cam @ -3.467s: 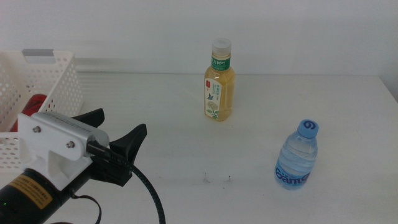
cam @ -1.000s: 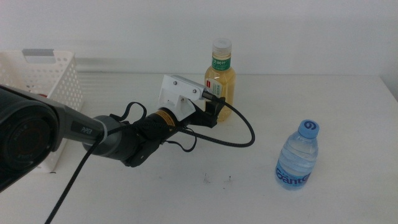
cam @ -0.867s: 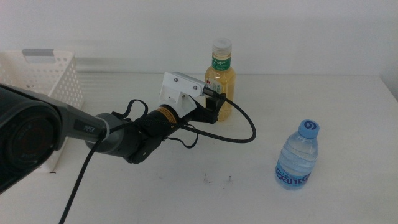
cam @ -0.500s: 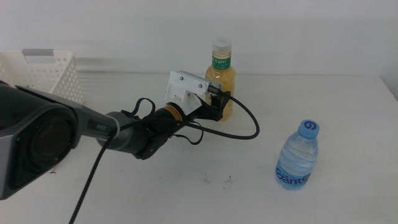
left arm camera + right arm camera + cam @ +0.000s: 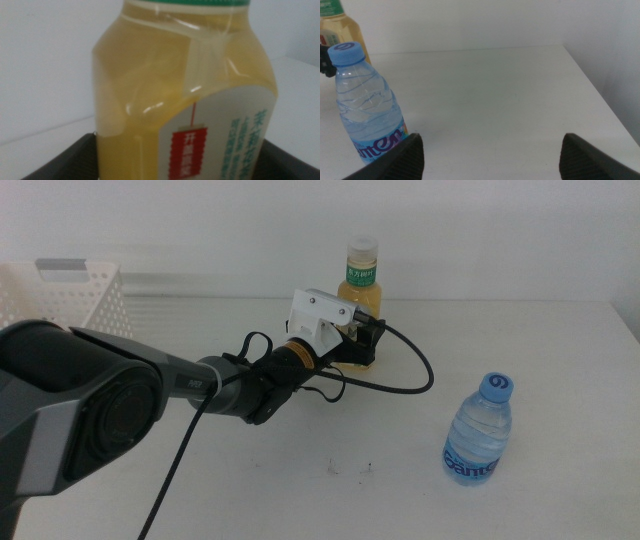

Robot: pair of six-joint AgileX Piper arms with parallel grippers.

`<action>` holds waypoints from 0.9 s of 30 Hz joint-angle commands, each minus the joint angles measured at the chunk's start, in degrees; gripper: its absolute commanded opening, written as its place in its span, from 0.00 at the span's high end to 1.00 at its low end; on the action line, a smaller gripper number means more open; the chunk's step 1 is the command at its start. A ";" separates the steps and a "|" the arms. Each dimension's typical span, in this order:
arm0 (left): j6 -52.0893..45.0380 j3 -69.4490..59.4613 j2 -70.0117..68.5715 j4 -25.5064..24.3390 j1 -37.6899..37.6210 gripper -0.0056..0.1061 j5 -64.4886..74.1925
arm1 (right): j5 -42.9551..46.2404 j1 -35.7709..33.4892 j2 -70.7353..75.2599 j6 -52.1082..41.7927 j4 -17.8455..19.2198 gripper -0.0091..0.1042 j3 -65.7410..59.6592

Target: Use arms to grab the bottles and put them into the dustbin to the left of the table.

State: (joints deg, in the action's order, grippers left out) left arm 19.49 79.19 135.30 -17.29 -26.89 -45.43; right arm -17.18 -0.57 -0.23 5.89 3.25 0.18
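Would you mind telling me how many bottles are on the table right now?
2. The yellow tea bottle stands at the far side between the left gripper's fingers; the water bottle stands front right.

The water bottle (image 5: 367, 107) carries white letters "nten" on its blue label; the tea bottle's (image 5: 185, 95) Chinese print is partly readable.

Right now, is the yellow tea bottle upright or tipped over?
Upright. In the middle view the yellow tea bottle stands with its cap up, and the left gripper is around its lower body; the left wrist view shows a jaw on each side.
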 commanded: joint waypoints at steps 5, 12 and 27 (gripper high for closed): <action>0.52 3.64 2.13 1.95 -0.20 0.11 2.60 | 0.52 0.30 0.23 -0.33 0.39 0.16 -0.18; 0.31 5.98 3.72 2.18 -0.20 0.11 2.94 | 0.52 0.30 0.23 -0.33 0.39 0.16 -0.18; 0.44 1.84 -2.98 -11.42 0.00 0.90 4.75 | 0.52 0.30 0.23 -0.33 0.39 0.16 -0.18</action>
State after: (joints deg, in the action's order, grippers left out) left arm 19.08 82.31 135.73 -26.42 -26.76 -40.25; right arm -17.18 -0.57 -0.23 5.89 3.25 0.18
